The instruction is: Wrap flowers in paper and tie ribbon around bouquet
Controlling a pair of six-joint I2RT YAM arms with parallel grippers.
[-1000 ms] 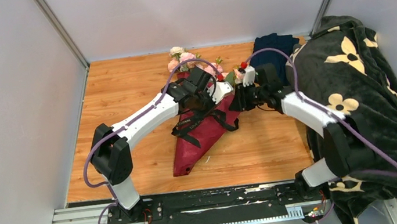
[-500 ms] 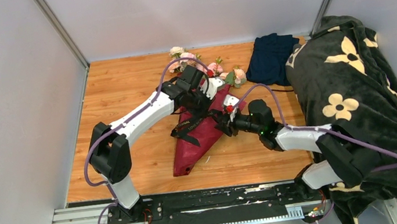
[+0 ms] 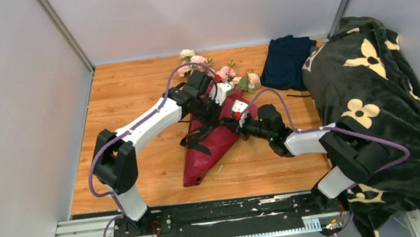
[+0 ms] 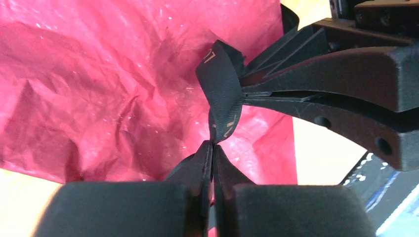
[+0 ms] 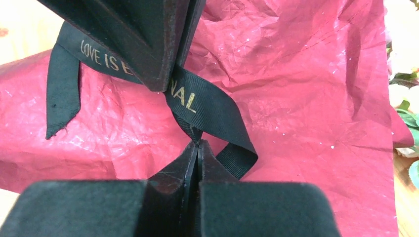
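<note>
From above, the bouquet [image 3: 210, 156] lies near the middle of the wooden worktop [image 3: 129, 92], its pointed end toward the near edge and the flowers [image 3: 213, 69] toward the far edge. The black ribbon [image 3: 196, 136] crosses the burgundy paper [image 3: 199, 168] at mid-length. The left gripper [image 3: 217, 110] and right gripper [image 3: 233, 124] meet over that spot. A navy cloth [image 3: 286, 61] sits by the far right corner, beside a dark blanket [image 3: 377, 89] with cream flower shapes. In the left wrist view, the left jaws are pressed together on a fold of ribbon, and the right fingers [image 4: 326, 79] pinch the same fold from the right. In the right wrist view, the right jaws are squeezed onto a ribbon loop below the left fingers [image 5: 143, 44], with gold lettering on the ribbon.
</note>
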